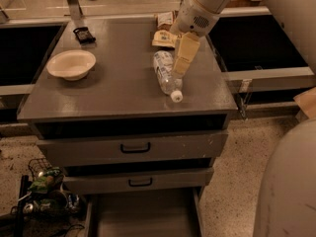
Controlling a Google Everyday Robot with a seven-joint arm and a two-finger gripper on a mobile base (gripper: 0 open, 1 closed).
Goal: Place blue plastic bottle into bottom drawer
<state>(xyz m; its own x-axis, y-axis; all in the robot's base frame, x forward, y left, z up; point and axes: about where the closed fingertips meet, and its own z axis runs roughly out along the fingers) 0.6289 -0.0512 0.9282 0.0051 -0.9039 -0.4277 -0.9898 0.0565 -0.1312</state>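
The gripper [181,68] is hanging on the end of the pale arm [207,4] that is reaching in from the upper right. It is pointing down over the grey cabinet top [118,83], right at the far end of the blue plastic bottle [165,75]. Whether it is open or closed, and whether it is touching the bottle, cannot be told from this angle; nothing is showing as held. The bottle is lying on its side on the cabinet top, right of the middle, with its white cap [176,96] pointing toward the front edge. Behind it, tan snack bags [163,37] are sitting near the back of the surface. A white bowl [71,64] is resting well apart on the left side, and a small black object [83,33] is lying behind it. Below, two upper drawers [133,148] with black handles are sitting closed, while the bottom drawer [143,214] is standing pulled out, showing its flat grey floor. A wire basket [47,184] of oddments is sitting on the floor at the left.
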